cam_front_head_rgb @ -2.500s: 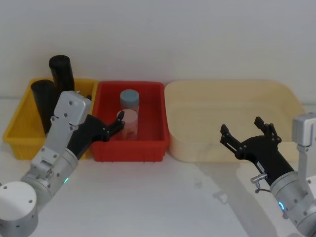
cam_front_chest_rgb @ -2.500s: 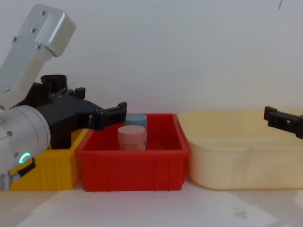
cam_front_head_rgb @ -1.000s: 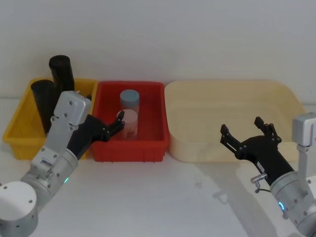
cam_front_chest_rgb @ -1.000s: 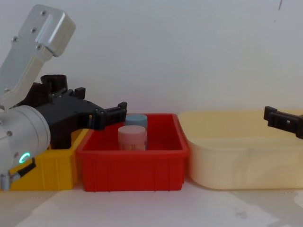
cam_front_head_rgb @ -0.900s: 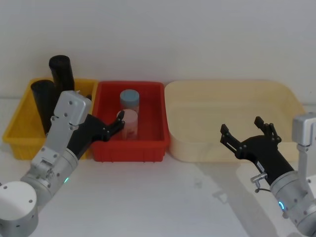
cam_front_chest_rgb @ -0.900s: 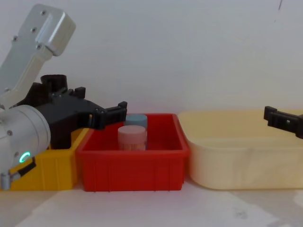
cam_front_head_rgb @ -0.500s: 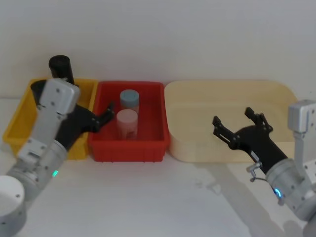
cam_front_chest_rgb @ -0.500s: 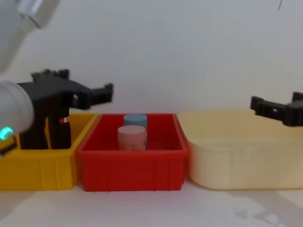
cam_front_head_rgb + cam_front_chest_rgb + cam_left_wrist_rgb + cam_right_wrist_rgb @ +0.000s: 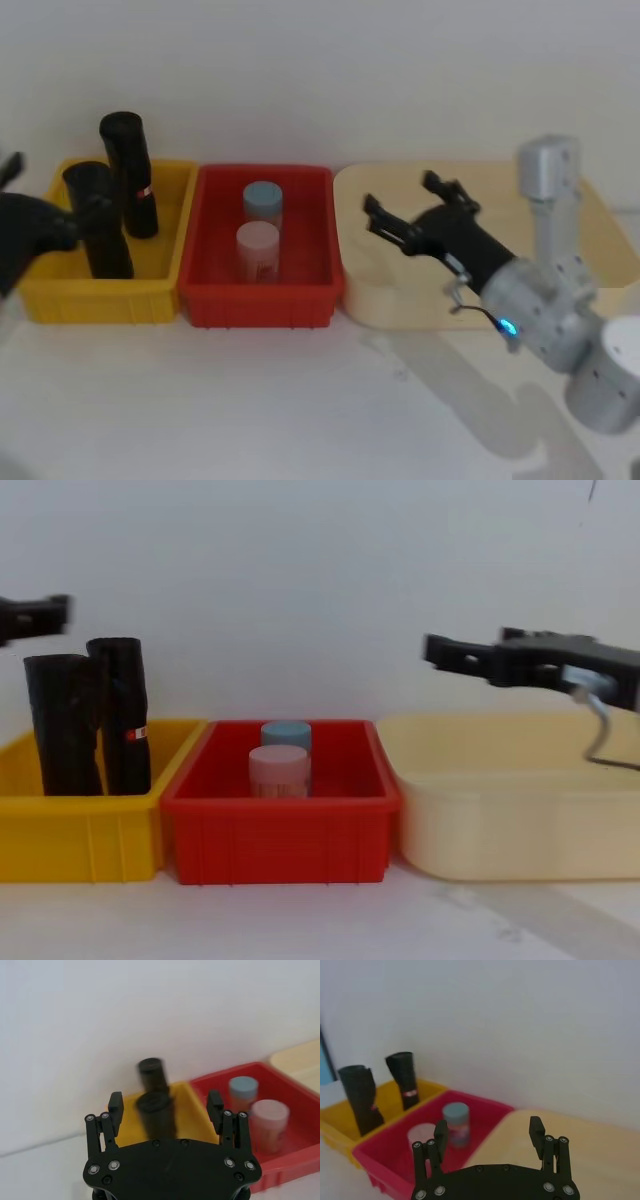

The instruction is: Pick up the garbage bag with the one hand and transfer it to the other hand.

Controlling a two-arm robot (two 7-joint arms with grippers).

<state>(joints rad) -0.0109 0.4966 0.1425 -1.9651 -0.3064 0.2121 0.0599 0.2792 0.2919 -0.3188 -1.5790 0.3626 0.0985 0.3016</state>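
The garbage bag (image 9: 95, 222) is a plain black roll standing upright in the yellow bin (image 9: 60, 300); it also appears as the garbage bag (image 9: 62, 725) (image 9: 157, 1116) (image 9: 360, 1096). A second black roll (image 9: 128, 175) with a red-and-white label stands just behind it. My left gripper (image 9: 38, 205) hangs open and holds nothing at the far left, beside the bin; the left wrist view has the garbage bag straight ahead of this gripper (image 9: 165, 1106), apart from it. My right gripper (image 9: 405, 212) is open and holds nothing, raised above the beige tray (image 9: 580, 215).
A red bin (image 9: 300, 300) between the yellow bin and the tray holds a pinkish jar (image 9: 258, 250) and a blue-lidded jar (image 9: 263, 202). A white wall stands close behind the bins. Bare white tabletop lies in front.
My left gripper has swung away from the red bin to the far left and risen, uncovering both rolls. My right gripper has moved left and up over the beige tray.
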